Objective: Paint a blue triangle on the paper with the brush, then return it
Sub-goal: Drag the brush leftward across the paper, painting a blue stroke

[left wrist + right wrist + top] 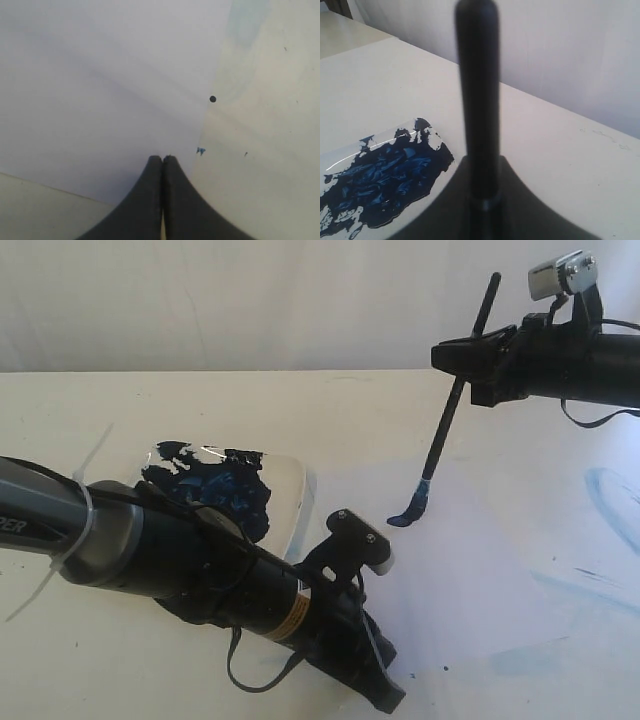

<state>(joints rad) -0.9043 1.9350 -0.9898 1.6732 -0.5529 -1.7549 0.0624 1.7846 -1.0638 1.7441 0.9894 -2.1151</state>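
Exterior view, notes for you. The right fingers (455, 352) are clamped on the brush (447, 430), high on its handle, with the handle end poking up past them. The brush stands nearly upright with a slight tilt, and its tip is coated blue. The tip looks to be down on the paper (480, 550) with the bristles bent over, near the edge that faces the plate (292, 490). There is a small blue dab at the tip, and no line leads away from it.

Right wrist view: the handle (477, 100) rises between the fingers, so the grip is confirmed. Thick blue paint (380, 175) is spread on the plate beyond.

Left wrist view: the left fingers (152, 175) are pressed together and hold nothing. They sit over the paper (100, 90) near one corner; you cannot tell whether they press it down. The paper is bare in this patch. A tiny blue fleck (200, 150) sits right at its edge, and a dark dot (212, 99) lies on the table (265, 150) just beside it.

Progress, as a judgement:
- Done: the brush is in hand and loaded with paint.
- Not done: there is no triangle on the paper, not even one side.
- The pale blue smears (610, 495) off to the right are not the figure, and you cannot tell whether they lie on the paper or the table.

You are at the start of the first stroke. Three sides and the return of the brush remain, and no resting place for it shows.
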